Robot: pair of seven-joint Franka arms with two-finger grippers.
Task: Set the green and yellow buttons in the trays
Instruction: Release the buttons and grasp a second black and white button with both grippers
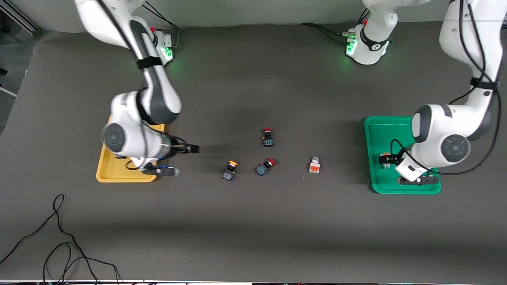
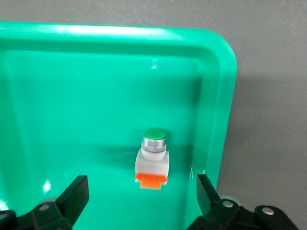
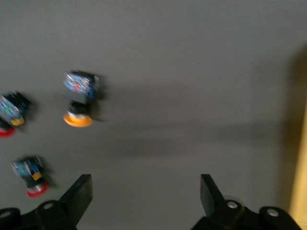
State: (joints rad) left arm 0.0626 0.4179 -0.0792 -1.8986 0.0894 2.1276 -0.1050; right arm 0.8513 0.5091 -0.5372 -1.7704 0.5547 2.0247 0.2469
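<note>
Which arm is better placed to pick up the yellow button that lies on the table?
The right. Its open hand is over the table beside the yellow tray, close to the yellow button. The left hand, also open, is over the green tray.

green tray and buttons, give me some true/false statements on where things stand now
1. A green button lies in the green tray. True.
2. The left pincer is shut on that button. False: it is open above it.
3. A yellow button lies on the table. True.
4. The right pincer holds a red button. False: it is open and holds nothing, over the table beside the yellow tray.
</note>
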